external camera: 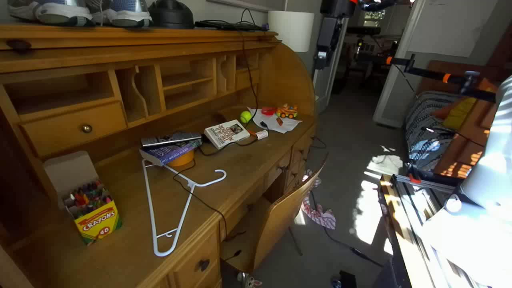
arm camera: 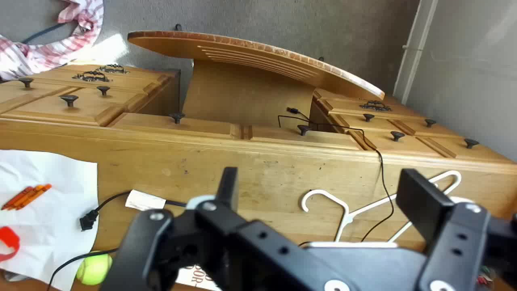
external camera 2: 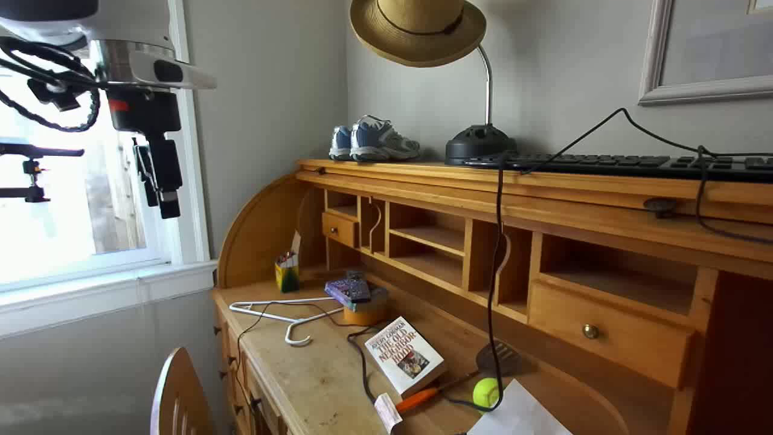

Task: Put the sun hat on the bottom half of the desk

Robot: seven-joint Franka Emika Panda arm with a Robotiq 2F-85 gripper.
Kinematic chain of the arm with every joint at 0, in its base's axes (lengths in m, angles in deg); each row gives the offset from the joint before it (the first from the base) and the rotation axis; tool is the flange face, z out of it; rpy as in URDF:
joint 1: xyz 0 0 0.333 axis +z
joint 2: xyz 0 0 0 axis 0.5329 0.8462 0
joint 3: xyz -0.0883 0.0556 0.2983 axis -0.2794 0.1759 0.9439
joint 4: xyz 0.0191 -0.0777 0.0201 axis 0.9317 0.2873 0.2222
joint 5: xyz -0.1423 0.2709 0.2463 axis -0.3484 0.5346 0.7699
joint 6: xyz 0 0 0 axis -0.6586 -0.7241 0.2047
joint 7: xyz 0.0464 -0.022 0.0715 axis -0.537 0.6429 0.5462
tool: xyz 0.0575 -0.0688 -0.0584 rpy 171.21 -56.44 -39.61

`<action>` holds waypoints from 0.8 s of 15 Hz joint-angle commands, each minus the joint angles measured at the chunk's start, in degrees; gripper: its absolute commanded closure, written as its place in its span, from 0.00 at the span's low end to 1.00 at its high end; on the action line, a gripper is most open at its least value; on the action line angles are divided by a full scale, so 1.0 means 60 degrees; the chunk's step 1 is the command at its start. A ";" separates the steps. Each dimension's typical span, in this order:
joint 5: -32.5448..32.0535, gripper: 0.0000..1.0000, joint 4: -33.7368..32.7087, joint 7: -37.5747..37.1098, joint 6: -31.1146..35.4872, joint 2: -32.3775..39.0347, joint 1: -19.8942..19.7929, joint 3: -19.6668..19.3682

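Note:
The sun hat (external camera 2: 416,33), tan with a wide brim and a dark band, hangs over the head of a desk lamp (external camera 2: 488,84) above the desk's top shelf. Its top is cut off there; it is out of view in the other views. The bottom half of the desk is the broad wooden writing surface (external camera: 248,160), also seen in an exterior view (external camera 2: 320,374) and in the wrist view (arm camera: 274,178). My gripper (arm camera: 325,186) is open and empty, pointing down high above the desk's front side (external camera: 321,62). In an exterior view (external camera 2: 162,205) it is well left of the hat.
On the writing surface lie a white hanger (external camera: 192,184), a crayon box (external camera: 98,222), stacked books (external camera: 170,150), a white book (external camera: 227,134), a tennis ball (external camera 2: 485,393), paper and cords. Sneakers (external camera 2: 380,142) and a keyboard (external camera 2: 604,162) sit on top. A chair (external camera: 284,216) stands in front.

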 commanded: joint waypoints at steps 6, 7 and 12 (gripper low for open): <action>-0.0075 0.00 -0.0233 -0.0101 0.0166 0.0077 -0.0042 0.0224; -0.0172 0.00 -0.0397 -0.0138 0.0370 0.0102 -0.0011 0.0347; -0.1539 0.00 -0.2076 -0.0342 0.1650 0.0547 -0.0021 0.1245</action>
